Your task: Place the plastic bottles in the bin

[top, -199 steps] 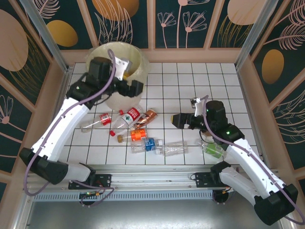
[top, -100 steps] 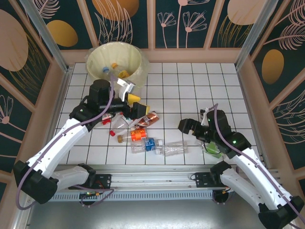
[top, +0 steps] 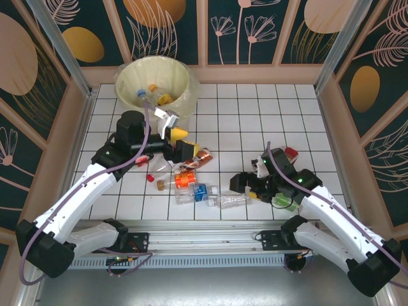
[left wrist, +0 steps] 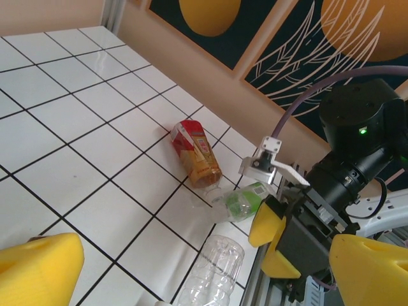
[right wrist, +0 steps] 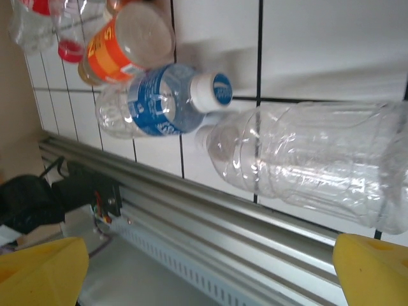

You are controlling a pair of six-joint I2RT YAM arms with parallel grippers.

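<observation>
The bin (top: pixel 131 75), a cream bucket with a pale liner, stands at the far left with some bottles (top: pixel 155 93) inside. More plastic bottles lie mid-table: a copper one (top: pixel 201 157), an orange-label one (top: pixel 185 180), a blue-label one (top: pixel 201 193) and a clear one (top: pixel 232 200). My left gripper (top: pixel 183 142) hangs open above the copper bottle, holding nothing. My right gripper (top: pixel 242 185) is open and low, just right of the clear bottle (right wrist: pixel 319 159), with the blue-label bottle (right wrist: pixel 156 102) beyond. A green-label bottle (left wrist: pixel 245 203) and a red-brown one (left wrist: pixel 197 156) lie by the right arm.
A metal rail (top: pixel 210 226) runs along the table's near edge, close under the right gripper. Wooden walls enclose the white tiled table (top: pixel 255 115). Further bottles (top: pixel 143 159) lie under the left arm. The right arm's wrist (left wrist: pixel 357 146) sits near the green-label bottle.
The left arm has swung back from over the bin to above the bottle cluster. The right arm has dropped and moved toward the near edge beside the clear bottle.
</observation>
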